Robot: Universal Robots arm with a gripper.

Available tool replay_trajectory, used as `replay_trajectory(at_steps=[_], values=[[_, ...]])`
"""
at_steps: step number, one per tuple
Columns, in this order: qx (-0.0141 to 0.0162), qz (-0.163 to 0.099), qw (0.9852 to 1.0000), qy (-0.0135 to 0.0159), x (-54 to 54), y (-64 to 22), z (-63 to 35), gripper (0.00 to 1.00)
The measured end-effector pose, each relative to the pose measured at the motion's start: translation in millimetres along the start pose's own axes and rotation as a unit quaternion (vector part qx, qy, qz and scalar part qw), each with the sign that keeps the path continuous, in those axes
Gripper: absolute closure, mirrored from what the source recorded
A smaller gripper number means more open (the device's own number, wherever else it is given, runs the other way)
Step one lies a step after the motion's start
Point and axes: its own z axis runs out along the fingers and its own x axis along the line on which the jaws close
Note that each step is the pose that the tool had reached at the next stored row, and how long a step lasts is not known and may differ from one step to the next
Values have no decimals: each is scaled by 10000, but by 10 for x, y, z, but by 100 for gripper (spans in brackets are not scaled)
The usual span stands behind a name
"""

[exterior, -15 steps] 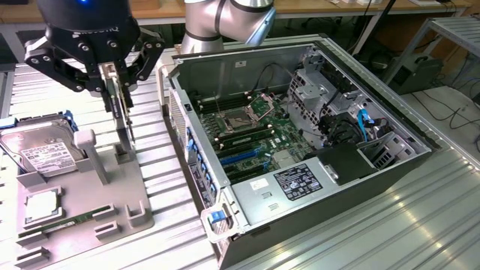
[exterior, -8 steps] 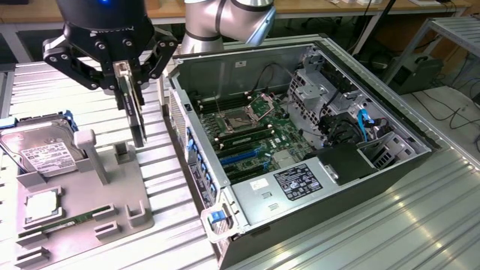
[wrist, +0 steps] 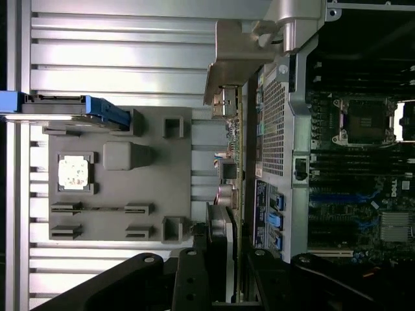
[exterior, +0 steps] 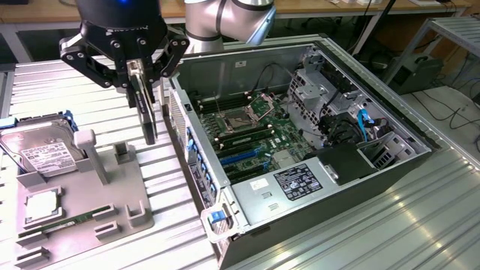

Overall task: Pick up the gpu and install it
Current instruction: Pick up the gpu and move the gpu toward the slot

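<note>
Gripper [exterior: 139, 77] is clamped on the gpu [exterior: 148, 121], which hangs from it (long side level). The card is in the air between the gray parts fixture [exterior: 112, 191] and the open PC case [exterior: 352, 197].

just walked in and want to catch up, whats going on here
The arm's gripper is shut on the gpu and holds it upright in the air, just outside the open pc case and over the table beside the grey fixture. The card is not yet in the motherboard. The hard drive sits in the fixture.
</note>
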Motion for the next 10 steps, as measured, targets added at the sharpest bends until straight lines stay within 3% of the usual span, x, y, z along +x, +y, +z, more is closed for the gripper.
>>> replay_trajectory(at_steps=[10], values=[[0,0,10000,0,-206,-5,5,72]])
